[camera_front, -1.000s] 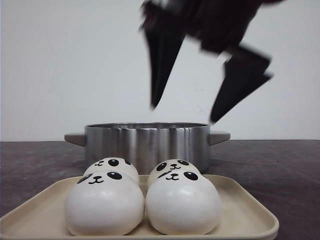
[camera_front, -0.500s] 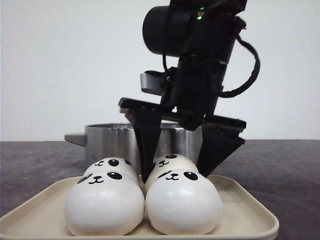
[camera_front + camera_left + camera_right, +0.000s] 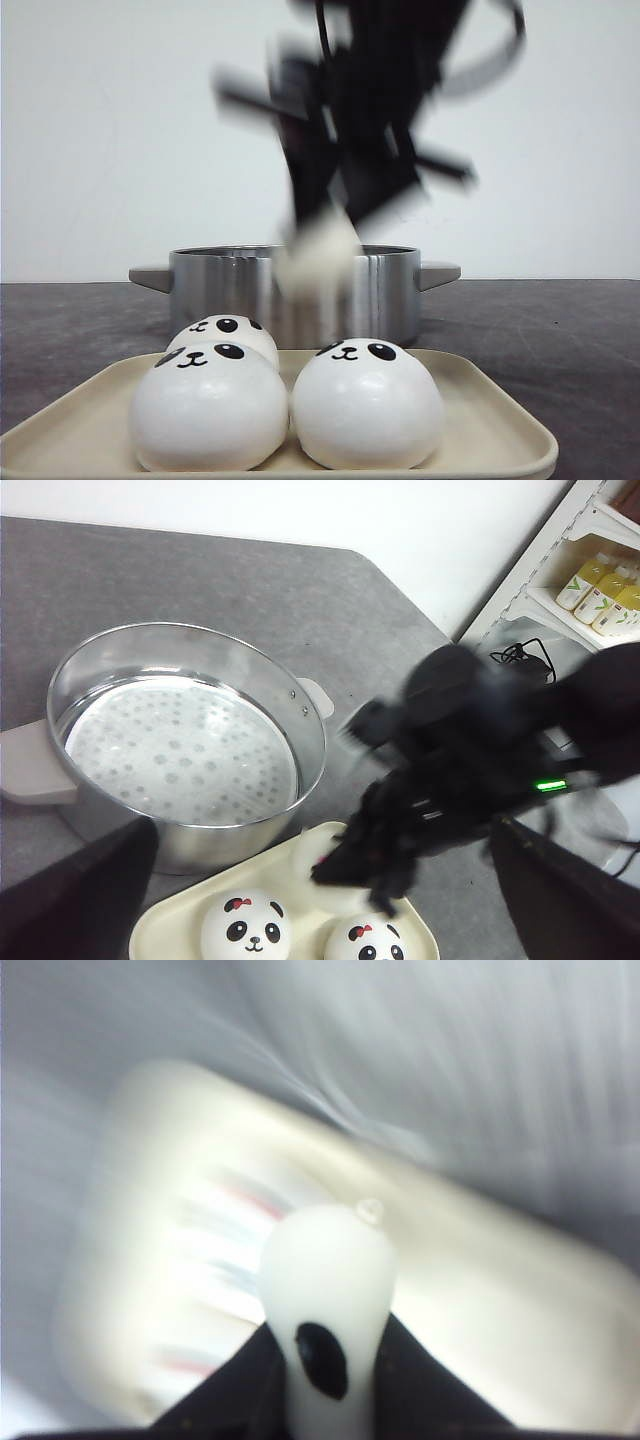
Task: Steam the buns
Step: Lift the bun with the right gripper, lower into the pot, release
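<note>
A cream tray (image 3: pixel 480 400) on the dark surface (image 3: pixel 560 330) holds three panda-faced buns (image 3: pixel 366 405), and behind it stands a steel pot (image 3: pixel 390 285) whose perforated steamer plate (image 3: pixel 175 745), seen only from the left wrist, is bare. The right claw (image 3: pixel 325 1360), blurred in the front view, pinches a fourth bun (image 3: pixel 318 255) in the air over the tray, in front of the pot. The left claw's dark fingers (image 3: pixel 70 895) sit far apart at the frame corners, holding nothing.
</note>
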Robot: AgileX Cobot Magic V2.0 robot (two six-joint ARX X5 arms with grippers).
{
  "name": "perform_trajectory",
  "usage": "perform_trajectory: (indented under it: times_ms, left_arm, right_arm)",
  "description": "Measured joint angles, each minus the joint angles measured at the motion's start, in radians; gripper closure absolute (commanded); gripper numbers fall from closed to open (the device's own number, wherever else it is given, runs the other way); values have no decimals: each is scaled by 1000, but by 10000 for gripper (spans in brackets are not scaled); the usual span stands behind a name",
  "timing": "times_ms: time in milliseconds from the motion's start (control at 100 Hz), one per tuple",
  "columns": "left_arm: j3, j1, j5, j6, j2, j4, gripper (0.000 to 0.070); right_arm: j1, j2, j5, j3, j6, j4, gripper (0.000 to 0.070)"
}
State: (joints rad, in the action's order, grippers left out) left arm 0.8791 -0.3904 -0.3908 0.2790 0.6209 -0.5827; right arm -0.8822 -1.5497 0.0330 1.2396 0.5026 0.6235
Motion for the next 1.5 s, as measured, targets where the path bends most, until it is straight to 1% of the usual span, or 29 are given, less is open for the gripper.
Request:
perform_trajectory:
  times_ms: [70, 150, 240, 350, 500, 640, 810, 970, 1000, 1020, 1050, 1130, 1160, 1190, 1220, 1410, 1500]
  left_arm:
    - [0, 0, 2, 0, 0, 0, 28]
    - [0, 0, 3, 0, 0, 0, 28]
    - [0, 0, 3, 0, 0, 0, 28]
    - [0, -3, 4, 0, 0, 0, 28]
    - [0, -5, 4, 0, 0, 0, 28]
    - [0, -5, 4, 0, 0, -1, 28]
    - [0, -5, 6, 0, 0, -8, 28]
    - [0, -5, 6, 0, 0, -21, 28]
    - [0, -5, 6, 0, 0, -23, 28]
    - [0, -5, 6, 0, 0, -25, 28]
    - [0, -5, 6, 0, 0, -29, 28]
    - [0, -5, 6, 0, 0, -39, 28]
    - [0, -5, 6, -1, 0, -40, 28]
    - [0, -5, 6, -3, 0, -40, 28]
    - [0, -5, 6, -3, 0, -40, 28]
    - [0, -5, 6, -8, 1, -40, 28]
    - [0, -5, 6, -16, 3, -40, 28]
  right_arm:
    - [-14, 55, -61, 88, -26, -20, 693]
    - [5, 74, -127, 195, -73, -33, 694]
    - [55, 53, -158, 286, -135, -46, 693]
    - [114, 0, -164, 350, -186, -77, 693]
    - [193, -89, -164, 354, -211, -91, 694]
    - [249, -224, -164, 354, -224, -92, 693]
    - [278, -397, -164, 354, -240, -113, 693]
    - [281, -495, -162, 353, -244, -143, 689]
    - [281, -504, -163, 353, -244, -146, 670]
    - [282, -507, -163, 352, -244, -149, 641]
    - [282, -511, -163, 352, -245, -156, 574]
    - [282, -513, -168, 352, -245, -179, 366]
    - [282, -513, -177, 353, -245, -189, 315]
    - [282, -513, -188, 353, -245, -198, 284]
    - [282, -513, -193, 352, -245, -202, 272]
    - [287, -513, -194, 353, -245, -198, 272]
    - [288, -513, -194, 360, -244, -163, 272]
